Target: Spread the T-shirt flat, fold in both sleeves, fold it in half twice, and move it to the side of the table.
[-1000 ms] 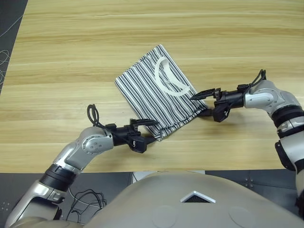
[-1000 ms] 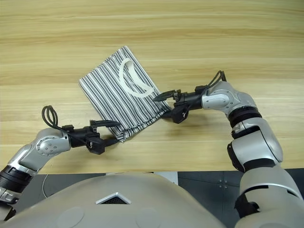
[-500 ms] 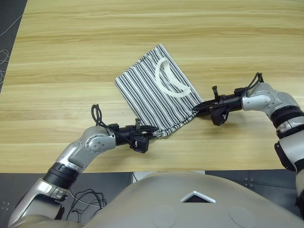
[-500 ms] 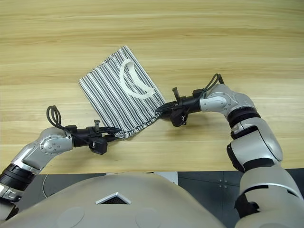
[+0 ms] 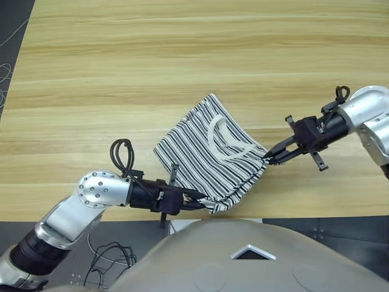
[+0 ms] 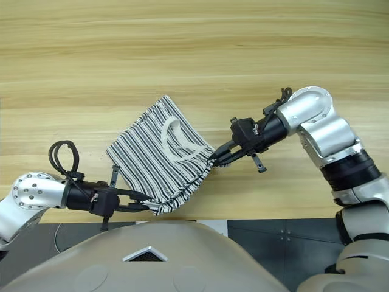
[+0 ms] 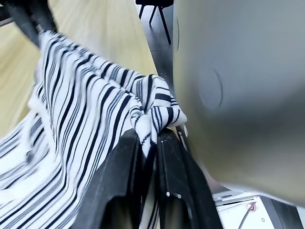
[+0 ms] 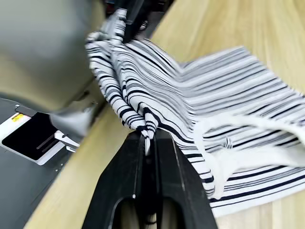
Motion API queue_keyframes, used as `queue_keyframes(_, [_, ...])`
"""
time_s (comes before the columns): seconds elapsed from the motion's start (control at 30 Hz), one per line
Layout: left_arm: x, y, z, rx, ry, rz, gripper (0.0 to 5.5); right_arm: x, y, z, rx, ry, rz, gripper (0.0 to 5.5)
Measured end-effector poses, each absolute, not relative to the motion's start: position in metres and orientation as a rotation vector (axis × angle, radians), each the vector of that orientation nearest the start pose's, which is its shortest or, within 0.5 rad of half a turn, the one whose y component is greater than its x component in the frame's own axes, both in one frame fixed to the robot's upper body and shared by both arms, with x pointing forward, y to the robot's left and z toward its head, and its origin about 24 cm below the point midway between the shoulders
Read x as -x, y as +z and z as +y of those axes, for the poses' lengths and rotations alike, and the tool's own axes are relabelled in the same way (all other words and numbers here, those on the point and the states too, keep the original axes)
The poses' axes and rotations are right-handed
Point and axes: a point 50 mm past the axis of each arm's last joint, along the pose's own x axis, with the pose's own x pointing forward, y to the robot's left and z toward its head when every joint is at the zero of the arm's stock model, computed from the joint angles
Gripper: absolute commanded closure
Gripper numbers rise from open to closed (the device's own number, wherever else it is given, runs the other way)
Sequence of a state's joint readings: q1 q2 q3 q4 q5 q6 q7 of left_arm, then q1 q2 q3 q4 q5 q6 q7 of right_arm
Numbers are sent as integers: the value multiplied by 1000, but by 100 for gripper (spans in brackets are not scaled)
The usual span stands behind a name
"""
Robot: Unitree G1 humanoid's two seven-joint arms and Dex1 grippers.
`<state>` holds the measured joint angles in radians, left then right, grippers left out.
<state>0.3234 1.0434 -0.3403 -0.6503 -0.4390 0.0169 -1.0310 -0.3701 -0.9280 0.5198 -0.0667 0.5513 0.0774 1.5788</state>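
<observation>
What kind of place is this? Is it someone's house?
Probably a robot lab or workshop, not a home: a plain wooden table, loose cables on the dark floor, and the left gripper and right gripper pinching a striped T-shirt.

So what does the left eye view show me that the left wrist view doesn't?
The left eye view gives the whole picture: the full outline of the folded striped T-shirt over the wooden table, with the right hand pinching one near corner and the left hand the other. The left wrist view gives the close-up: striped cloth bunched tight between the left hand's two black fingers. Both share the T-shirt, the table's pale wood and the left hand shut on the cloth.
</observation>
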Motion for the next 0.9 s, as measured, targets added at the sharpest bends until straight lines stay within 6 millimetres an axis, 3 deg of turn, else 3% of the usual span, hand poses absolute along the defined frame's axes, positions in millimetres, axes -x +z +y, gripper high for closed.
queue_keyframes(0.17, [-116,97,164,-284,-1669,336,520,-225,109,-167,439,1960,347,540])
queue_keyframes(0.4, [-128,91,188,-301,-1544,382,520,-242,91,-149,525,1838,212,540])
queue_keyframes(0.9, [-157,67,232,-174,-1265,423,520,-296,76,-108,640,1666,69,540])
